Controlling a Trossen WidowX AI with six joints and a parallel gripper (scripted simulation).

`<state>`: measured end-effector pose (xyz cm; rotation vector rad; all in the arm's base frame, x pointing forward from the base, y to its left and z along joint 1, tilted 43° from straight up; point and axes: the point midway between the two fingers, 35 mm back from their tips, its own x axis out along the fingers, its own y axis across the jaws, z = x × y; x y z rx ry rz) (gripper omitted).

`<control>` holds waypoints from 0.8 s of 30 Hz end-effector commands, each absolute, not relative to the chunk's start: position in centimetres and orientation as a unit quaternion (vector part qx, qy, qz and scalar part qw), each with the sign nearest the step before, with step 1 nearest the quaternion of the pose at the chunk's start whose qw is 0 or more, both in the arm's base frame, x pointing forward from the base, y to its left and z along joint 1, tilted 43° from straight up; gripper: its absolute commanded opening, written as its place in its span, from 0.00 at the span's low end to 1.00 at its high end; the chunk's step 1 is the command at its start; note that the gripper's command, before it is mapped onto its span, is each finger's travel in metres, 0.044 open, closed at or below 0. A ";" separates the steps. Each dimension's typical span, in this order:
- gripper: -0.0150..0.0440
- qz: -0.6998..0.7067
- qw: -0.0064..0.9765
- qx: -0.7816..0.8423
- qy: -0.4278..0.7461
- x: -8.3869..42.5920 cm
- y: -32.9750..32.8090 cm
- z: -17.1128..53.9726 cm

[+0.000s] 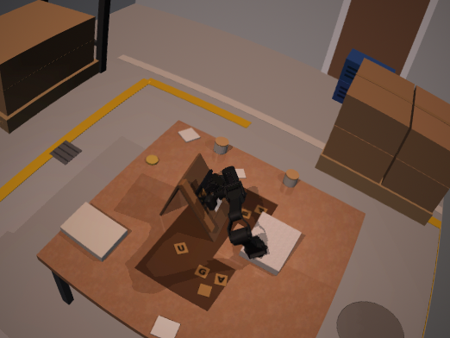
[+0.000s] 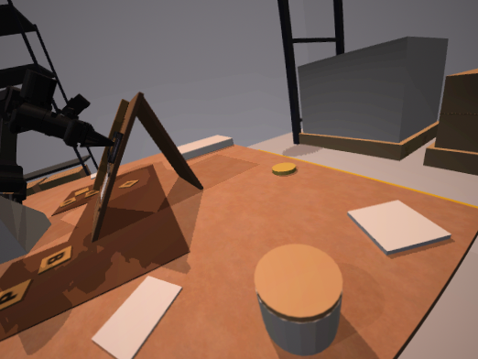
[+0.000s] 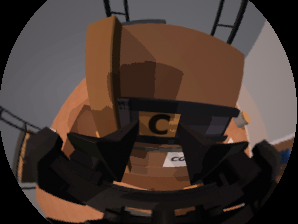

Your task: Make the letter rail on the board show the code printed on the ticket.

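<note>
The leaning wooden board (image 3: 210, 60) (image 2: 103, 211) carries a dark rail (image 3: 210, 122). An upright wooden strip (image 3: 100, 75) stands at the rail's left end. My gripper (image 3: 158, 123) (image 2: 112, 143) is shut on the C tile (image 3: 159, 118), which sits upright within the rail, with dark rail showing on both sides. The ticket (image 3: 173, 159) below starts with C; the right finger hides its end. On the dark mat (image 1: 161, 267) lie the U tile (image 1: 181, 248), G tile (image 1: 202, 271), A tile (image 1: 221, 279), a plain-faced tile (image 1: 204, 290), B tile (image 1: 246, 213) (image 2: 56, 259) and P tile (image 1: 260, 209).
Two lidded jars stand toward the back edge, one left (image 1: 221, 147) and one right (image 1: 290, 179). A yellow disc (image 1: 152, 159) (image 2: 284, 168) lies behind the board. A pale block (image 1: 95, 230) lies at the left, and another (image 1: 282, 241) lies beside the arm. White cards lie near the edges.
</note>
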<state>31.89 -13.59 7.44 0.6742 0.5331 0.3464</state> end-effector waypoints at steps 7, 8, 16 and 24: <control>0.43 0.167 0.895 0.325 0.257 31.9 -13.5 7.5; 0.48 0.167 0.895 0.325 0.257 31.9 -13.5 7.5; 0.75 0.165 0.895 0.325 0.257 31.3 -13.8 7.8; 0.75 0.165 0.895 0.325 0.258 30.6 -14.3 8.2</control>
